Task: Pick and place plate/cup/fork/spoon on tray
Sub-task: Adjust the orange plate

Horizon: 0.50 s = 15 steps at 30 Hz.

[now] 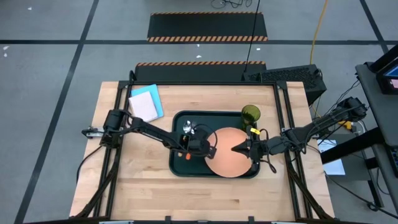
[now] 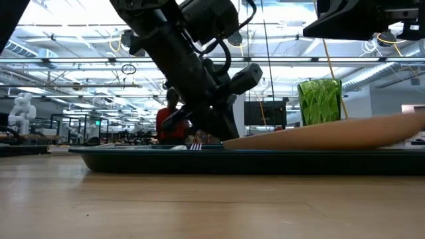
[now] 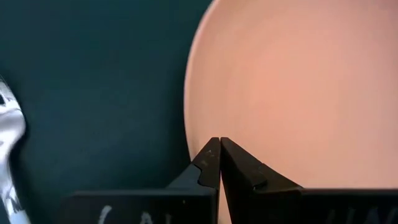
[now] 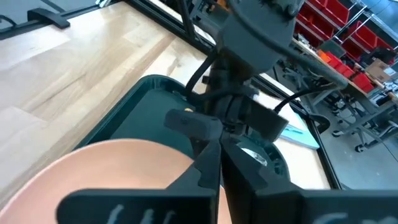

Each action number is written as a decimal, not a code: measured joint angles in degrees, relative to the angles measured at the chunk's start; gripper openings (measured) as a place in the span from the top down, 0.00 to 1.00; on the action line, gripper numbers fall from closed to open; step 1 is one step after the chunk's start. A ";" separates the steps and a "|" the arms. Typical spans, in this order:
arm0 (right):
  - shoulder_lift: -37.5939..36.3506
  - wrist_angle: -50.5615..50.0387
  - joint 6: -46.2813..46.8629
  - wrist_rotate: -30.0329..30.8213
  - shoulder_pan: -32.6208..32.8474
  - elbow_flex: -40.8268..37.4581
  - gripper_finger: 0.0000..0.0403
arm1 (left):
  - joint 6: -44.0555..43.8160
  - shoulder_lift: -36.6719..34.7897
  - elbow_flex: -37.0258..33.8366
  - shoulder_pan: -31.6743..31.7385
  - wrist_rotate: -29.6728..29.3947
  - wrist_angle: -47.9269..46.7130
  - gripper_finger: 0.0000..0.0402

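You have the large dark green-black rectangular tray (image 1: pixel 177 167) sitting mid-table, nearer the far edge. The round flat salmon-orange plate (image 1: pixel 227 160) lies in its right half, overlapping the tray's near-right rim; in the low view its right side is tilted up off the tray.

Left gripper (image 1: pixel 210 148): fingers pressed together, the plate's rim between them, tips at the plate's left edge over the tray floor. The left wrist view shows the closed tips (image 3: pixel 219 149) just at the plate's rim (image 3: pixel 280 81).

Right gripper (image 1: pixel 237 148): fingers also closed but empty, tips over the plate's middle, pointing toward the left gripper. The two grippers face each other across the plate's left half.

The small translucent green tumbler (image 1: pixel 250 114) stands upright in the tray's far-right corner, just beyond the plate. Silver cutlery ends (image 1: pixel 191 129) lie near the tray's far-left area, beside the left gripper; you cannot tell fork from spoon here.

A blue and white notebook (image 1: pixel 147 102) lies on the table off the tray's far-left corner.
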 joint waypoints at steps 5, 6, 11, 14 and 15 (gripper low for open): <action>0.00 -0.87 -0.30 0.00 0.00 0.00 1.00 | -1.13 -2.33 0.02 0.32 -1.65 -5.39 0.96; 0.00 -0.87 -0.31 0.01 0.00 0.00 1.00 | -1.57 -2.87 0.02 0.35 -1.93 -7.53 0.96; 0.00 -0.91 -0.48 0.00 0.00 0.00 1.00 | -3.61 -5.78 0.00 0.33 -4.79 -14.69 0.96; 0.00 -0.96 -0.46 0.00 0.00 0.00 1.00 | -3.54 -7.02 0.00 0.09 -5.03 -15.13 0.96; 0.00 -1.01 -0.46 0.00 0.00 0.00 1.00 | -3.41 -7.56 0.00 -0.11 -5.40 -15.39 0.96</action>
